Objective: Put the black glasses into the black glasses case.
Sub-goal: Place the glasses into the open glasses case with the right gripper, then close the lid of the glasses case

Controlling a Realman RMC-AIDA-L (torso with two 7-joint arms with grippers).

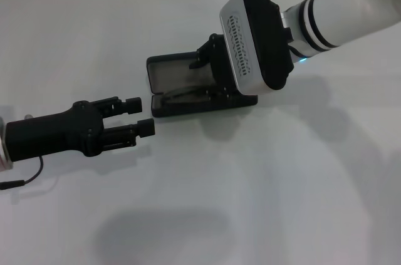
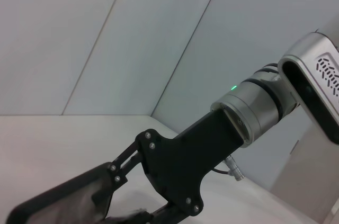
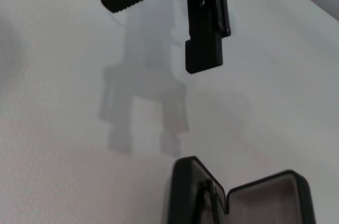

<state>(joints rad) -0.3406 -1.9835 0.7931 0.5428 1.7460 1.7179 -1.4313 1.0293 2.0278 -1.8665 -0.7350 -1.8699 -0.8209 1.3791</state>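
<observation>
The black glasses case (image 1: 188, 86) lies open on the white bench (image 1: 263, 183), and the black glasses (image 1: 188, 94) already rest inside its lower half. My right gripper (image 1: 203, 55) reaches over the case; its jaws stand apart, though I cannot tell just how far or whether they are moving. My left gripper (image 1: 141, 116) hovers just beside the case with jaws apart and holding nothing. I judge the glasses light, thin and fragile, best held at the bridge. The case is stiff; its lid edge gives a good place to press.
</observation>
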